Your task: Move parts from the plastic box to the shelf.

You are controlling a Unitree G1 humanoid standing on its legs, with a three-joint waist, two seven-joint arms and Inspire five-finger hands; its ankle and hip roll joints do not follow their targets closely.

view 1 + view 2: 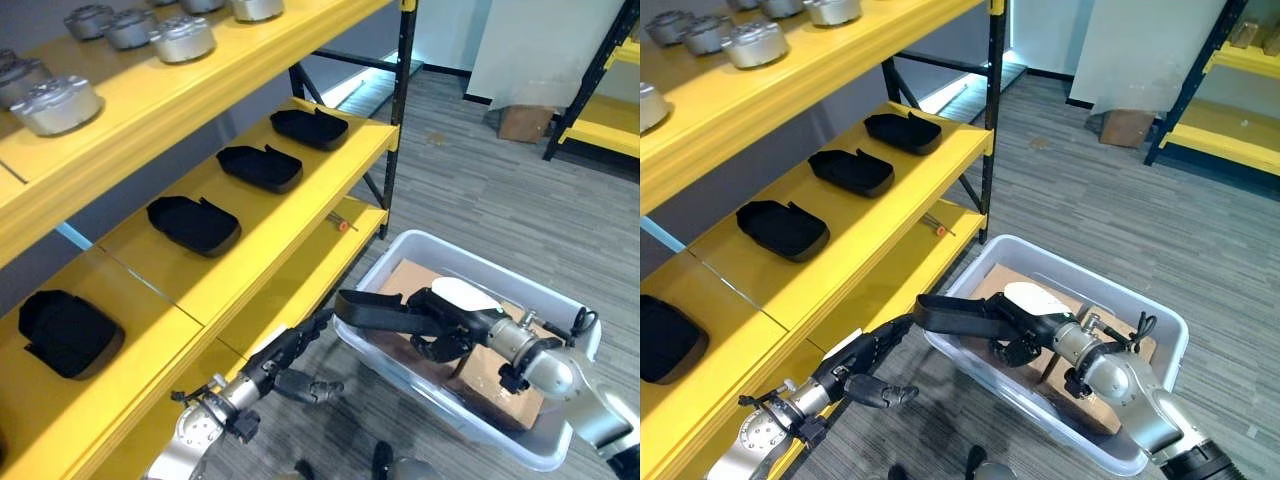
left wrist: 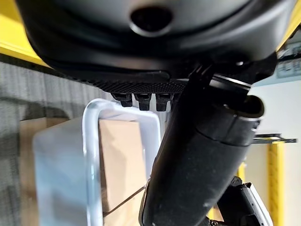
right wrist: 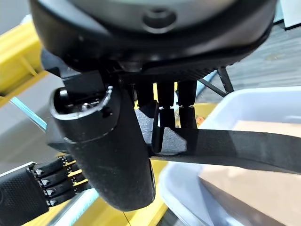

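Note:
A clear plastic box [image 1: 432,243] lined with cardboard [image 1: 497,388] stands on the floor beside the yellow shelf [image 1: 300,190]. My right hand [image 1: 455,318] hovers over the box, shut on a flat black part [image 1: 375,312] that sticks out toward the shelf. In the right wrist view its fingers [image 3: 169,106] curl over the part [image 3: 235,150]. My left hand [image 1: 285,358] reaches up from below the shelf, open, with its fingertips close to the part's free end; I cannot tell if they touch. Several black parts [image 1: 260,167] lie in a row on the middle shelf.
Round grey metal parts [image 1: 180,38] sit on the top shelf. A small red-tipped tool [image 1: 340,222] lies on the lower shelf board. A cardboard box [image 1: 525,122] and a second yellow rack [image 1: 605,135] stand at the far right.

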